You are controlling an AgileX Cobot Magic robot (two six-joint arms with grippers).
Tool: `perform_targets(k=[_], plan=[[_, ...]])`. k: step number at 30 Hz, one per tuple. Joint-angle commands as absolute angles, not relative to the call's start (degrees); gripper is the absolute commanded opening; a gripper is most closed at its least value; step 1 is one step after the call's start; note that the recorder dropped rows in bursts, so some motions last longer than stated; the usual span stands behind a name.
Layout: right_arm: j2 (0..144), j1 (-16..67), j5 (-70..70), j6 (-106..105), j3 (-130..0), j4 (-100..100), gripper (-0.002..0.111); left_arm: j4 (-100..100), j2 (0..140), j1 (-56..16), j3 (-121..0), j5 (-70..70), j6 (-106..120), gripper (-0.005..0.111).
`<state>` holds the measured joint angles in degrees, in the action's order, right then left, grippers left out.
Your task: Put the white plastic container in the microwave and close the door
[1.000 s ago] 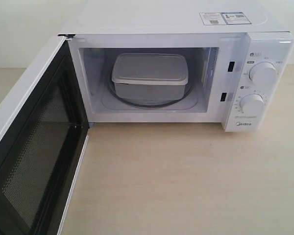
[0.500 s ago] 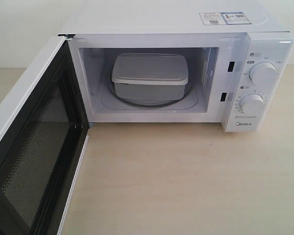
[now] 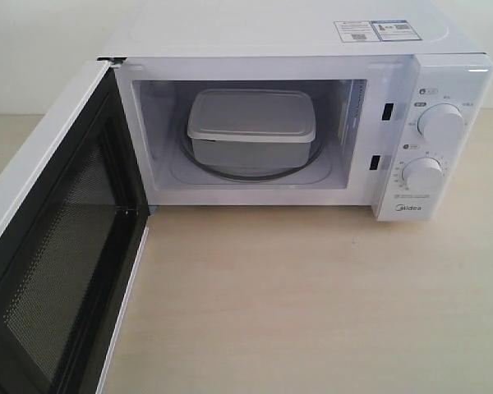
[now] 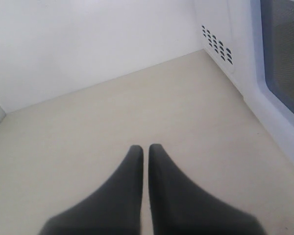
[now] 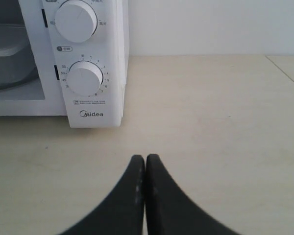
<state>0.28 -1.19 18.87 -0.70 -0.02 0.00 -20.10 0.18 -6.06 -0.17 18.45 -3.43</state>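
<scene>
The white plastic container (image 3: pixel 251 123) sits lidded on the glass turntable inside the white microwave (image 3: pixel 296 37). Its edge also shows in the right wrist view as the container (image 5: pixel 7 54). The door (image 3: pixel 53 246) stands swung wide open to the left, its dark mesh window facing inward. Neither gripper shows in the exterior view. My left gripper (image 4: pixel 145 148) is shut and empty over the tabletop, beside the door (image 4: pixel 284 58) and the microwave's vented side (image 4: pixel 216 46). My right gripper (image 5: pixel 145 157) is shut and empty on the table in front of the microwave (image 5: pixel 95 115) control panel.
A light wooden table (image 3: pixel 312 304) carries the microwave, with a white wall behind. Two round knobs (image 3: pixel 440 125) sit on the right panel. The open door juts toward the front left of the table.
</scene>
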Motion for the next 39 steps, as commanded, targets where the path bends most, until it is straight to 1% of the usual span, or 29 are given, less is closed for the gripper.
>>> perform_targets(k=[1,8,12,15,23,27,29,31,36,39], plan=[[0.0,-1.63,18.59,-0.55,0.0,-0.4,0.0,-20.31,0.0,-5.9,0.0,18.06,-3.36,0.004],[0.0,-1.63,18.59,-0.41,0.0,-0.39,0.0,-19.16,0.0,-5.9,0.0,17.61,-3.02,0.004],[0.0,-1.63,18.59,-0.55,0.0,-0.39,0.0,-15.79,0.0,-5.9,-0.76,12.42,-7.38,0.004],[0.0,-1.63,18.59,-0.55,0.0,-0.39,0.0,-11.18,0.0,-5.9,-5.44,11.18,-13.01,0.004],[0.0,-1.63,18.59,-0.55,0.0,-0.39,0.0,-10.66,0.0,-5.9,-17.53,11.18,-22.26,0.004],[0.0,-1.63,18.59,-0.55,0.0,-0.39,0.0,-8.65,0.0,-5.9,-23.41,14.47,-26.98,0.004],[0.0,-1.63,18.59,-0.55,0.0,-0.39,0.0,-8.33,0.0,-5.9,-25.67,18.85,-27.38,0.004],[0.0,-1.63,18.59,-0.55,0.0,-0.39,0.0,-8.33,0.0,-5.9,-26.38,20.26,-27.38,0.004],[0.0,-1.63,18.59,-0.55,0.0,-0.39,0.0,-8.33,0.0,-5.9,-26.38,18.19,-27.38,0.004],[0.0,-1.63,18.59,-0.55,0.0,-0.39,0.0,-4.78,0.0,-5.9,-26.76,20.82,-27.38,0.004]])
